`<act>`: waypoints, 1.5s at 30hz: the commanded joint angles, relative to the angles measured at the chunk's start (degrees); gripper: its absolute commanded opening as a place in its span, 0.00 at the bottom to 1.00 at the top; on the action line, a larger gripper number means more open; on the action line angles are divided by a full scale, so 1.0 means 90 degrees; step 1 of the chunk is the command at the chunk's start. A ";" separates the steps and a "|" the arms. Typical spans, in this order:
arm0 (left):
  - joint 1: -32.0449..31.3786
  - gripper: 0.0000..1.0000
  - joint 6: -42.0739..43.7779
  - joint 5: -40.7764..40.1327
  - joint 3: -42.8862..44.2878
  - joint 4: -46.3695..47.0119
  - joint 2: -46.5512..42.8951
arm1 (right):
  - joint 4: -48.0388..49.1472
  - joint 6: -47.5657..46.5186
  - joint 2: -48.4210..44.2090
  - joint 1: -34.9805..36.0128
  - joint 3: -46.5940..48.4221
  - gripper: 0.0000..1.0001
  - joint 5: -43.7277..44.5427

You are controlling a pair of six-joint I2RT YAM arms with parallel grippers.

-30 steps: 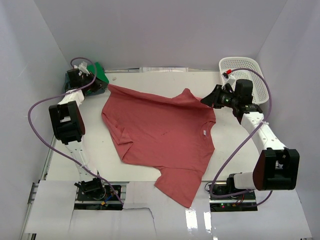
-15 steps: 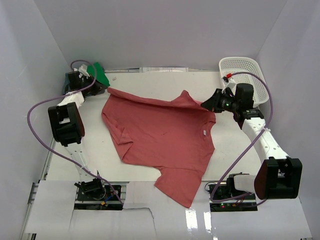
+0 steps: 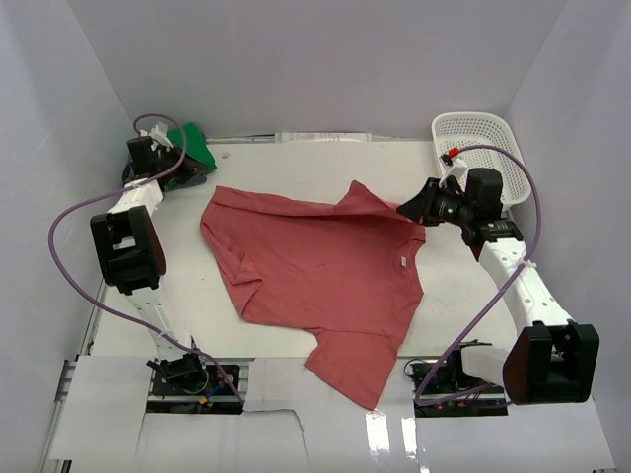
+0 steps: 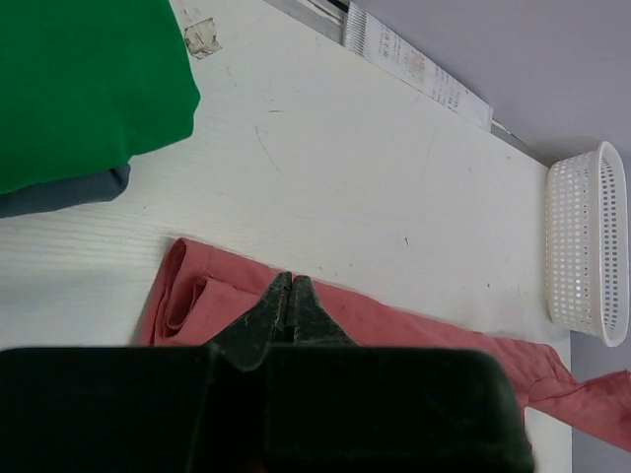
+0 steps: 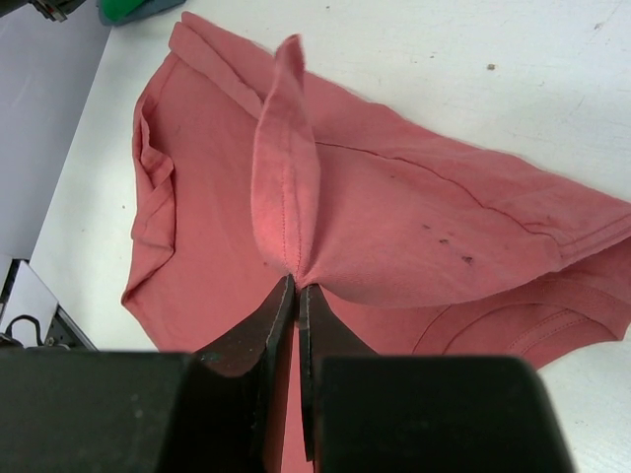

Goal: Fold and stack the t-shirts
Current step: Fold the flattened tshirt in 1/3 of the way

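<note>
The brick-red t-shirt (image 3: 315,266) lies spread across the bench (image 3: 449,291), and the right gripper (image 5: 298,286) is clenched on a raised fold of its edge. The left gripper (image 4: 292,288) is closed above the shirt's rolled corner (contact unclear). The green t-shirt (image 4: 79,89) covers most of the blue-grey t-shirt (image 4: 59,192), and both are cropped.

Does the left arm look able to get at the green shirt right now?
Probably yes: the left gripper hovers beside the green t-shirt, only table between, though its jaws look shut and must open first.
</note>
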 commanded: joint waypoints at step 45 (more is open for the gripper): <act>-0.0596 0.40 0.0707 -0.0799 0.1809 -0.2370 0.1267 | 0.0021 0.0151 -0.0442 0.0126 -0.0903 0.08 -0.0162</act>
